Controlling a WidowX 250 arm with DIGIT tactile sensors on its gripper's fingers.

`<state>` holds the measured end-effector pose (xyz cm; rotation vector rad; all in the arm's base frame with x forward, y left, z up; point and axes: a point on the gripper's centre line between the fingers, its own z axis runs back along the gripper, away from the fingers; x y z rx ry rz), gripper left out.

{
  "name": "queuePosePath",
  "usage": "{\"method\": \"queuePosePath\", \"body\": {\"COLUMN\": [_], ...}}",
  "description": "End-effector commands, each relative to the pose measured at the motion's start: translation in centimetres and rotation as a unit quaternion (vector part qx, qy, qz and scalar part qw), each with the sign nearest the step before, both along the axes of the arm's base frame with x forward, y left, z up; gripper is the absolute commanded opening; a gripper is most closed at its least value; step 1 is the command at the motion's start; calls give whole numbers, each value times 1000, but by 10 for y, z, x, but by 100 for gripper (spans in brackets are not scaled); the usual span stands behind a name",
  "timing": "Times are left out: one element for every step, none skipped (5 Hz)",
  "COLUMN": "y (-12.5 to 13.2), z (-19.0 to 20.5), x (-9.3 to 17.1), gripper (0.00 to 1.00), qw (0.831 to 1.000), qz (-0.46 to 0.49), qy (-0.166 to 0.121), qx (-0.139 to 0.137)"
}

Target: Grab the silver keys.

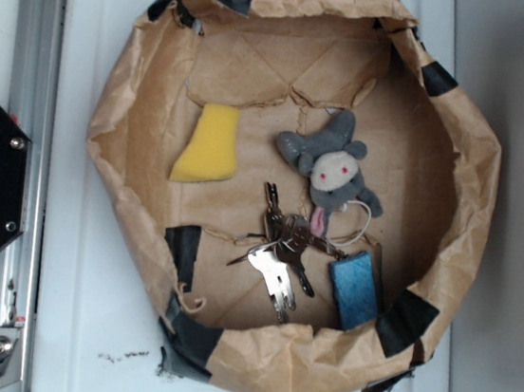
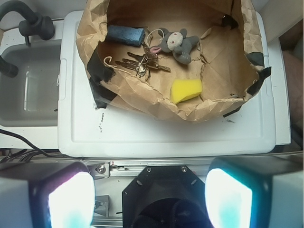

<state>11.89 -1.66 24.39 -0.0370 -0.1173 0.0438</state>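
The silver keys (image 1: 279,251) lie fanned on the floor of the brown paper basin (image 1: 128,122), between the plush mouse (image 1: 334,171) and the blue sponge (image 1: 358,289). Stiff, slick and loosely ringed, they would probably shift; pinching at the ring cluster looks safest. The gripper (image 2: 149,197) hangs well back over the robot base, fingers spread wide and empty.
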Motion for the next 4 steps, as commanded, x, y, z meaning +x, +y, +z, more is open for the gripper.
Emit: {"method": "queuePosePath", "body": {"y": [0,2,15,31], "z": [0,-3,-16,-30], "x": [0,33,68,87], "gripper": [100,100,100,100], "qw": [1000,998,991,986], "qz": [0,58,130,164], "qy": [0,-4,-16,-28], "qx": [0,-12,-5,-11]}}
